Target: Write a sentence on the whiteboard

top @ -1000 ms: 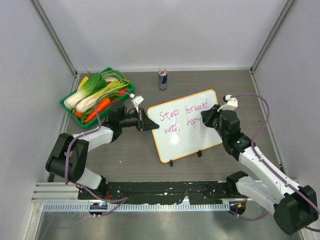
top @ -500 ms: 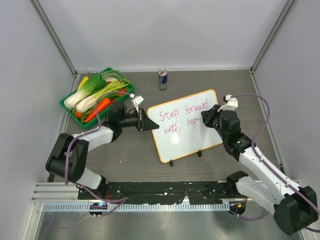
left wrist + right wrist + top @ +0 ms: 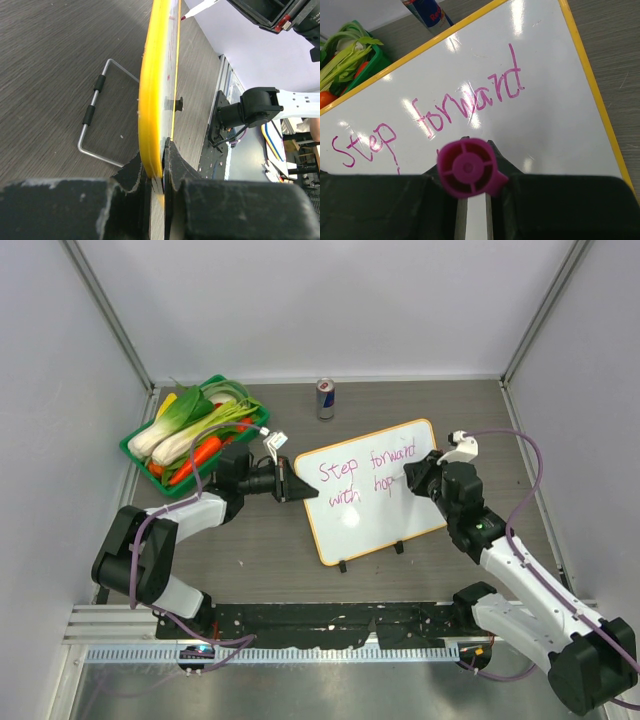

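The whiteboard [image 3: 372, 528] stands tilted on the table, yellow-rimmed, with two black clips on its near edge. The sentence [image 3: 366, 473] in pink reads "Step forward" above "with hop". My left gripper [image 3: 291, 483] is shut on the board's left rim. In the left wrist view the yellow edge [image 3: 152, 90] runs between the jaws of the left gripper [image 3: 163, 166]. My right gripper [image 3: 408, 476] is shut on a pink marker, beside the end of "hop". The marker's cap end [image 3: 468, 168] fills the right gripper [image 3: 478, 145], above the whiteboard [image 3: 550, 125] and "Step forward" [image 3: 436, 120].
A green basket of vegetables [image 3: 140, 448] sits at the back left, close behind the left arm. A drink can [image 3: 325, 398] stands behind the board. The board's wire stand [image 3: 99, 120] lies on the table behind it. The marker tip [image 3: 196, 9] shows in front of the board's writing face.
The right gripper with the marker has shifted very slightly to the right by the end of "hop". The left gripper and the board have not moved.
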`<state>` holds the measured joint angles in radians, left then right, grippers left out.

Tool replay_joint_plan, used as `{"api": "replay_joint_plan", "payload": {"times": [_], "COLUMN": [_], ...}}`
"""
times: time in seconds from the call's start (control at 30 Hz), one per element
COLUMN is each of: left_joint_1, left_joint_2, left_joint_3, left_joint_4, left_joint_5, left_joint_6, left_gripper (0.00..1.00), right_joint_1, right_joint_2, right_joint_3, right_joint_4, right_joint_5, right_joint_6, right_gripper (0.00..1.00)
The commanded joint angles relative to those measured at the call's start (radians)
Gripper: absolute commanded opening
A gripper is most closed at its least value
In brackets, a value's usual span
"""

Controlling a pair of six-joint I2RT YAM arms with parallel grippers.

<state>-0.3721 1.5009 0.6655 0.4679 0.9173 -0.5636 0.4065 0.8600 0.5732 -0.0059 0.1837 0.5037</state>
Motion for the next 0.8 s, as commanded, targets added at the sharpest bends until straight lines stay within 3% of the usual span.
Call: {"api": "replay_joint_plan", "payload": {"times": [0.0, 0.77], "left_joint_1": [-0.034, -0.034], "left_joint_2": [0.045, 0.041], "left_joint_3": [-0.035, -0.038], "left_joint_4": [-0.15, -0.149], "left_joint_5": [-0.06, -0.061], "left_joint_6": [0.206, 0.206], "left_gripper": [0.0, 0.0], "right_joint_1": [-0.006, -0.014], "right_joint_2": [0.005, 0.025], "right_joint_3": [-0.006, 0.004], "right_joint_4": [0.023, 0.033], "right_joint_5": [0.014, 0.102], "right_joint_6": [-0.011, 0.006], "right_gripper": [0.01, 0.01]}}
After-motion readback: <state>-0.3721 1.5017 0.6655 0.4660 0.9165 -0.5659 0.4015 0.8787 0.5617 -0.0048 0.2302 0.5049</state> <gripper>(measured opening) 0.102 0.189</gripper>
